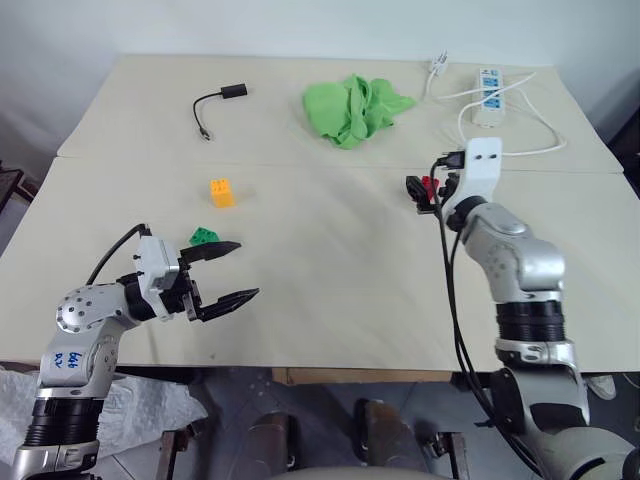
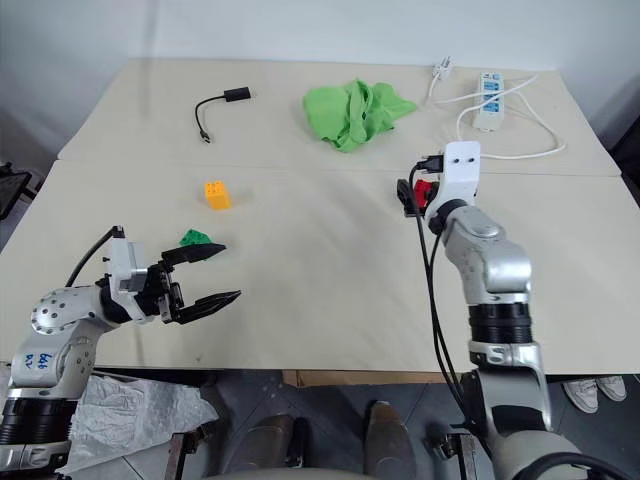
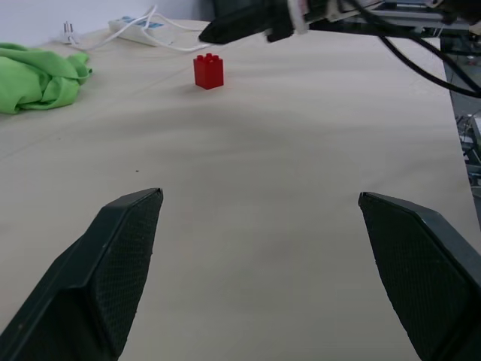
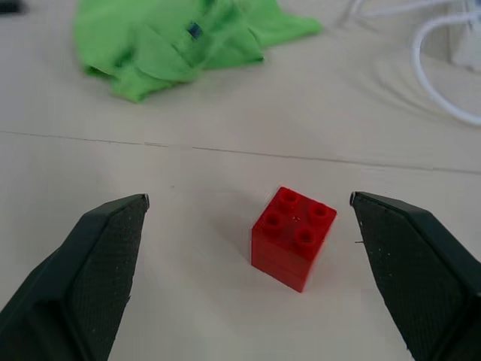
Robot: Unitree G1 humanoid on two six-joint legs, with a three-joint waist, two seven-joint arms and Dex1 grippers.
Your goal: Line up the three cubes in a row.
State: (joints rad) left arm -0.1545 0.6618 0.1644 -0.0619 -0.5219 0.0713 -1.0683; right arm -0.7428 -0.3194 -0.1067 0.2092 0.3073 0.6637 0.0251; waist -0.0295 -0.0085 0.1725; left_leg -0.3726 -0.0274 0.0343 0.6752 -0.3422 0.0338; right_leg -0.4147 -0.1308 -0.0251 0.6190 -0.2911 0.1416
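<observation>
Right tool [image 4: 248, 263]: fingers wide apart, holding nothing, reaching out over the right half of the bench [image 1: 330, 290]. The red cube [image 4: 293, 235] sits upright on the bench just ahead of it, studs up, facing the gap between the two black fingers [image 4: 98, 263] and touching neither.

Left tool [image 1: 228, 272]: fingers spread wide, empty, pointing across the bench toward the right from the near left edge. The green cube [image 1: 204, 237] lies on the bench just beside its farther finger; whether they touch cannot be told.

Orange-yellow cube [image 1: 222, 192]: on the bench, farther in than the green cube and near it, free of both tools. The red cube stands well apart from these two, over on the right side.

Other items on the bench:
- crumpled green cloth [image 1: 355, 108], far middle, beyond the seam that crosses the bench;
- short black adapter cable [image 1: 215, 107], far left;
- white power strip [image 1: 488, 95] with its looping white cord [image 1: 520, 125], far right corner;
- black cables running along the right arm down past the near edge.
</observation>
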